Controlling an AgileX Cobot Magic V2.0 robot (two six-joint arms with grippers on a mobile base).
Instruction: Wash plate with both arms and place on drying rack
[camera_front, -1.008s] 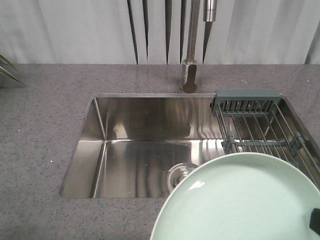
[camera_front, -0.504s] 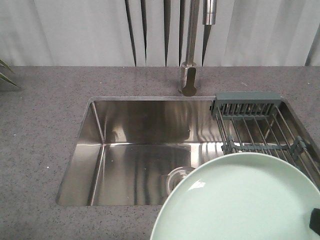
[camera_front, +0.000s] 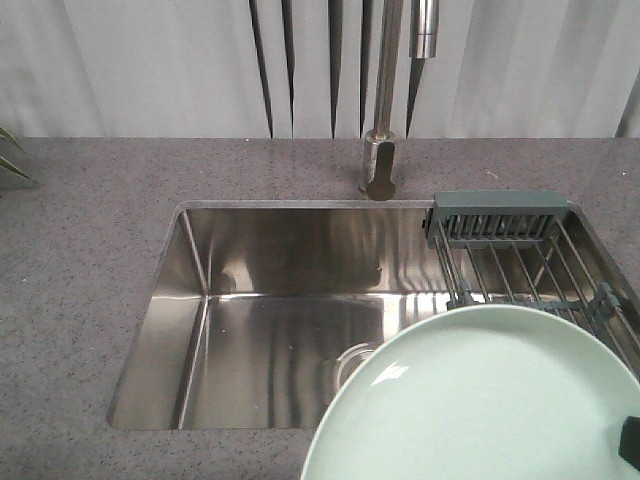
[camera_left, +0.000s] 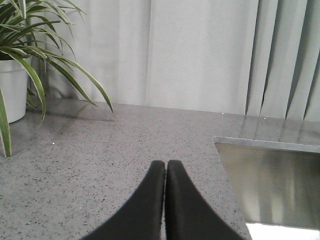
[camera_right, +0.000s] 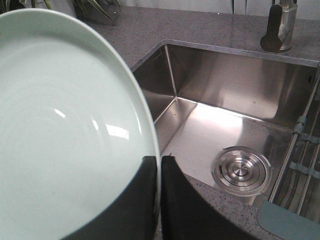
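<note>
The pale mint-green plate (camera_front: 490, 400) fills the lower right of the front view, held above the sink's near right corner. In the right wrist view the plate (camera_right: 60, 125) fills the left side and my right gripper (camera_right: 160, 161) is shut on its rim, one finger on each face. A black bit of that gripper (camera_front: 630, 442) shows at the front view's right edge. The drying rack (camera_front: 520, 250) sits across the sink's right end, partly hidden behind the plate. My left gripper (camera_left: 165, 165) is shut and empty above the grey countertop, left of the sink.
The steel sink (camera_front: 280, 300) has a round drain (camera_right: 242, 169) near its front. The faucet (camera_front: 380, 150) stands behind it. A potted plant (camera_left: 20, 65) stands on the grey countertop (camera_left: 100, 150) at far left. Curtains hang behind.
The sink, faucet and rack have shifted slightly down and right in the front view, as if the camera moved. The plate stays in the same place in the view.
</note>
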